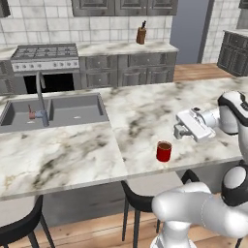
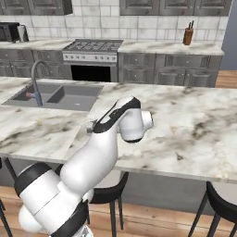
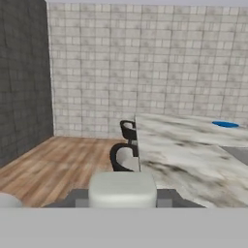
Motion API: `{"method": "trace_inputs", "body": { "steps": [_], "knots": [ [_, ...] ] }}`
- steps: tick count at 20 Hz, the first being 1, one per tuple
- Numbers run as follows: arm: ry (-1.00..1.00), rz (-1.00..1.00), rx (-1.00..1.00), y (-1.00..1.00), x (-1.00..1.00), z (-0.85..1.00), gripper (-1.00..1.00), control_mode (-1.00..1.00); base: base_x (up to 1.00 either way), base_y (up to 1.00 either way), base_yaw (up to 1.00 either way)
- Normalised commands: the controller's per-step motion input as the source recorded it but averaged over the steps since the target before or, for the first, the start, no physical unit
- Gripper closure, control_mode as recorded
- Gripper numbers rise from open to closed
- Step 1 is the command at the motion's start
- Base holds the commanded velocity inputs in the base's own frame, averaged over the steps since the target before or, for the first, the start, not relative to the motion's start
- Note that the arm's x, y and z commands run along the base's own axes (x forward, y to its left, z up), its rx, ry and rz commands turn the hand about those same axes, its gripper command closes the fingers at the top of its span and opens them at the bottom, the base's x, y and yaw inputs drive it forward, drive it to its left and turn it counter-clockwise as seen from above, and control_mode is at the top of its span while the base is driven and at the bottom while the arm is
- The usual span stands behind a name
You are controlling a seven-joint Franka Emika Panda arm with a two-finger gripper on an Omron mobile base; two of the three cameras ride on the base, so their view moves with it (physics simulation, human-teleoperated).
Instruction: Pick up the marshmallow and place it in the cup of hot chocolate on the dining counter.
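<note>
Marshmallow being carried toward the hot chocolate

The gripper (image 1: pixel 177 130) is hovering level above the marble surface (image 1: pixel 72 155), its jaws pinching the marshmallow (image 3: pixel 123 190), a pale, soft-looking block, light and squashy, I'd judge, best nipped gently across its flat sides. The cup of hot chocolate (image 1: pixel 163 151) is standing just near-left of the hand.

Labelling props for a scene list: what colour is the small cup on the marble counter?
The small cylindrical cup is red, with dark brown liquid inside; the left base view shows it best.
</note>
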Motion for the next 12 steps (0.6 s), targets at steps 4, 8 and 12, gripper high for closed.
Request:
{"method": "trace_inputs", "body": {
  "steps": [4,8,12],
  "knots": [
    [0.01,0.0,-0.05,-0.09,0.37,-0.28,1.0,-1.0,0.0,0.0,0.0],
    [0.04,0.0,-0.01,-0.12,0.26,-0.37,1.0,-1.0,0.0,0.0,0.0],
    [0.04,0.0,0.0,0.0,0.33,-0.36,1.0,-1.0,0.0,0.0,0.0]
  ]
}}
